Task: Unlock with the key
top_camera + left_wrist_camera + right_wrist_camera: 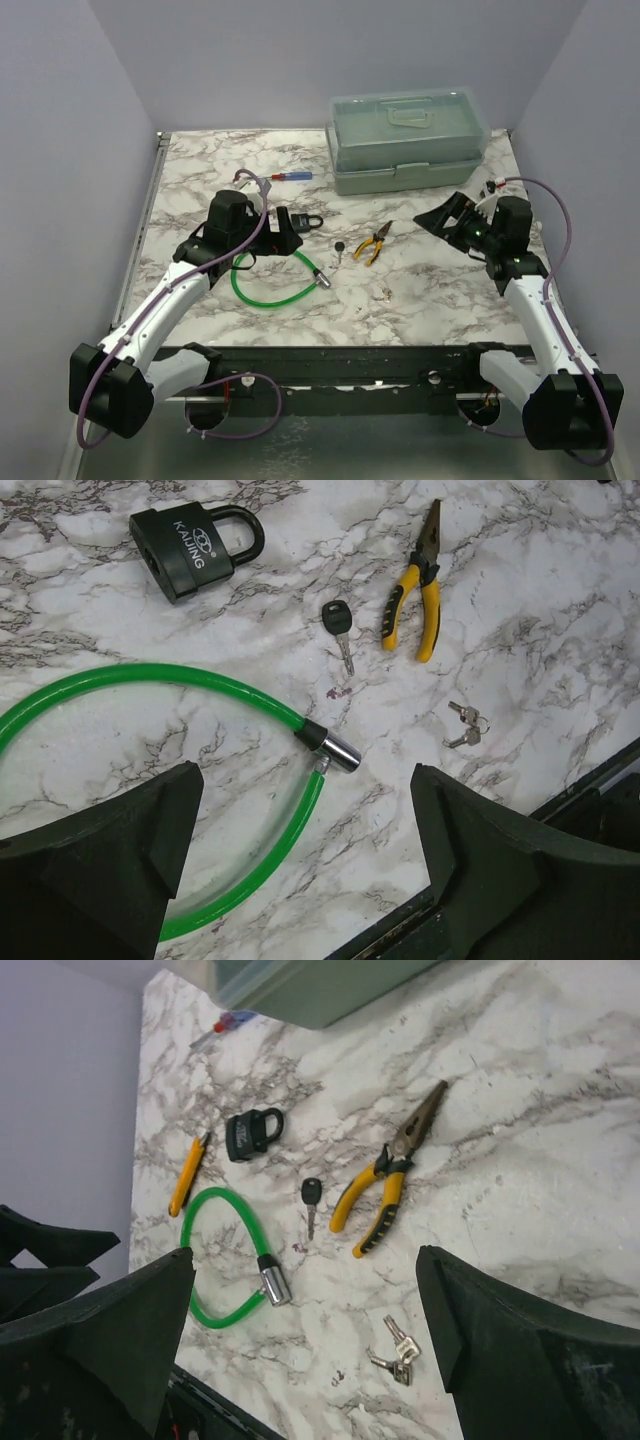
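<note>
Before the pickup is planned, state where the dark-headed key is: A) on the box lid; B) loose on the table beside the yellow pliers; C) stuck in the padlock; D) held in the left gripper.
B: the key lies loose beside the pliers, apart from the padlock.
</note>
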Robot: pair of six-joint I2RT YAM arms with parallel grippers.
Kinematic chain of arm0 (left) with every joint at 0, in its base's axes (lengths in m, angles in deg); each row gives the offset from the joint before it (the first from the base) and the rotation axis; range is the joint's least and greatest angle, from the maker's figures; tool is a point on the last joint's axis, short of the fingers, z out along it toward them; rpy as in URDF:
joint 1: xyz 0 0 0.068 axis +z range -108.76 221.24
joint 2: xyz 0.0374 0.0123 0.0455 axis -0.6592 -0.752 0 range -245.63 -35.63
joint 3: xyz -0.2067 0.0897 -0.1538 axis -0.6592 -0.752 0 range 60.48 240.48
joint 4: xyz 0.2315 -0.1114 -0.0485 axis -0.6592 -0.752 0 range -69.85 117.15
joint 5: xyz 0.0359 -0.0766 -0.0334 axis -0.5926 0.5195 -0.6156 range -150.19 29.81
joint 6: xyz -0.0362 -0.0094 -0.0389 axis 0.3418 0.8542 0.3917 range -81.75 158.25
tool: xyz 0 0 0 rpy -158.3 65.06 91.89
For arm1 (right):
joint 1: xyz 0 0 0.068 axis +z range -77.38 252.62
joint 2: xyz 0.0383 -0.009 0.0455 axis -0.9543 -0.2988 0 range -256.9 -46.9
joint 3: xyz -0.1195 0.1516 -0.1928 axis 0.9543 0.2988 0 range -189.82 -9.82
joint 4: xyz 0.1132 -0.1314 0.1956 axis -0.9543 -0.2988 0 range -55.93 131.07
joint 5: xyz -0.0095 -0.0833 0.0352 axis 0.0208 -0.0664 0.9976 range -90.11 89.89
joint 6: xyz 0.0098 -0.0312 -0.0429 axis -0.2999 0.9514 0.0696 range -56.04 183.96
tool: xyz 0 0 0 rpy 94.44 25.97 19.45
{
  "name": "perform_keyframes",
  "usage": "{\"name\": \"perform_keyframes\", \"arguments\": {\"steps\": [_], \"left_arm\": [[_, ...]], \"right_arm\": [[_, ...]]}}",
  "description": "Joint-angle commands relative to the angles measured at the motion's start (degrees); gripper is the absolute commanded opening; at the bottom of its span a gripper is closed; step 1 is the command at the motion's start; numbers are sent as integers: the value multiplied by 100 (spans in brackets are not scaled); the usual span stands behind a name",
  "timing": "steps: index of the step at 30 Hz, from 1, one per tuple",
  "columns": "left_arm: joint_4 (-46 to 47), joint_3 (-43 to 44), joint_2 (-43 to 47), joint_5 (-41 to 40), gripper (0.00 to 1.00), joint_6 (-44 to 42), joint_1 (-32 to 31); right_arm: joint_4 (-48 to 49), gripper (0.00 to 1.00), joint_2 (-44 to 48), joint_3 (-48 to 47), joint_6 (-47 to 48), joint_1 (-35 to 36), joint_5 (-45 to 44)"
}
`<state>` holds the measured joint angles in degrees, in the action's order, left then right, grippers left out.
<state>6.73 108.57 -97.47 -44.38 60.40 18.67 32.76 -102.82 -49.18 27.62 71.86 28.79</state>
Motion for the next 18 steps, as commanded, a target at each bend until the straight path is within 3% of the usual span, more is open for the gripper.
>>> {"name": "perform_keyframes", "arguments": {"steps": [1,4,10,18], "left_arm": [[-34,180,-70,-153,91,-64,-46],[-71,213,-120,-175,90,-45,-47],[-139,235,-148,-253,87,-9,-46],[-257,227,-61,-559,86,-16,-110]], "right_arm": [[-1245,100,-93,-168,137,11,-364],[-1620,100,-277,-237,231,144,-213],[-2165,99,-617,-478,70,1673,-1636],[-2398,75,-1509,-588,-4,2867,-2357]]}}
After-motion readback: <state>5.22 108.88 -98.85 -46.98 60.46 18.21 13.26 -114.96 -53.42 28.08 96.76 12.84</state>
